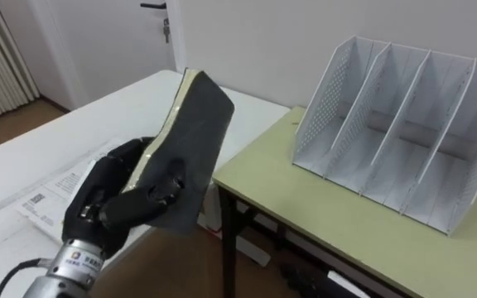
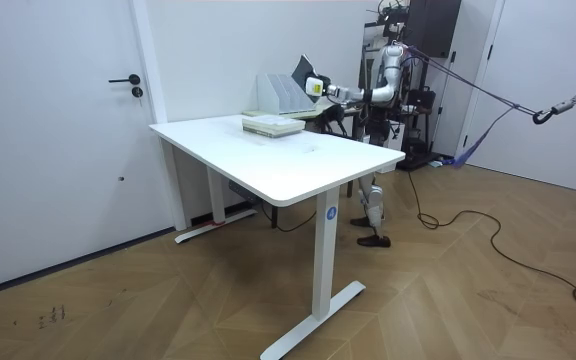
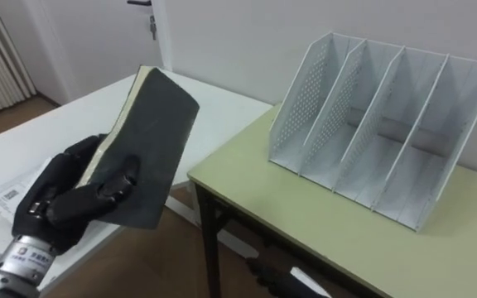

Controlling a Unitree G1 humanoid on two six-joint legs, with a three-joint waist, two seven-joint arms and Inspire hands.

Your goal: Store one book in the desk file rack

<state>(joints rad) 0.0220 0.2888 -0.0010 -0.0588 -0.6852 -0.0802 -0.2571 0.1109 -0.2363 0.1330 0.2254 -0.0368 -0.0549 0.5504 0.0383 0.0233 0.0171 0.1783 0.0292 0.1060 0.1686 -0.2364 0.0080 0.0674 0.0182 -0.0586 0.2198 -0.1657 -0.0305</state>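
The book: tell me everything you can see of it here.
The book is closed, with a dark matte cover and pale page edges. The left robot hand grips its lower end, holding it tilted in the air, left of the white file rack and apart from it.

Desk [image 1: 338, 215] under file rack [image 1: 396, 124], partly off-frame
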